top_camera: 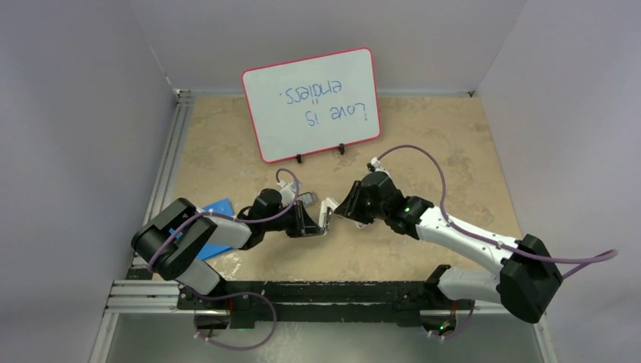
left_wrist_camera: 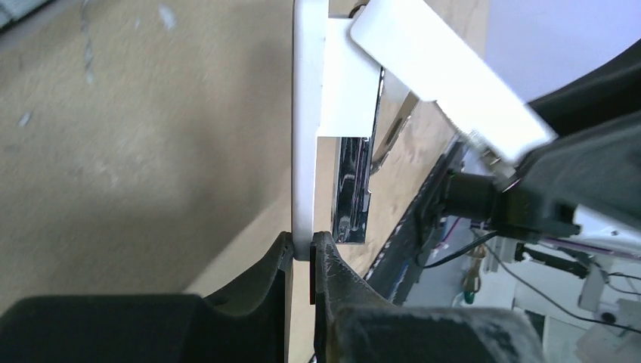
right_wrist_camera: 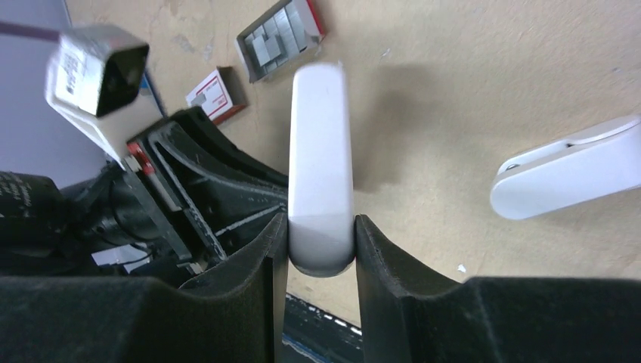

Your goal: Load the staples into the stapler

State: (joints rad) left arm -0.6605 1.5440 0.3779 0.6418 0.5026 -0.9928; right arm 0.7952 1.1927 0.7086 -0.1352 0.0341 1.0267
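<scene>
The white stapler is held up over the table and is opened wide. Its top part is squeezed tight by the right claw. Its thin bottom part is pinched by the left claw, and a shiny metal channel can be seen inside. Farther off on the table, the staples are packed in a grey tray. A small red box is laid just beside it.
</scene>
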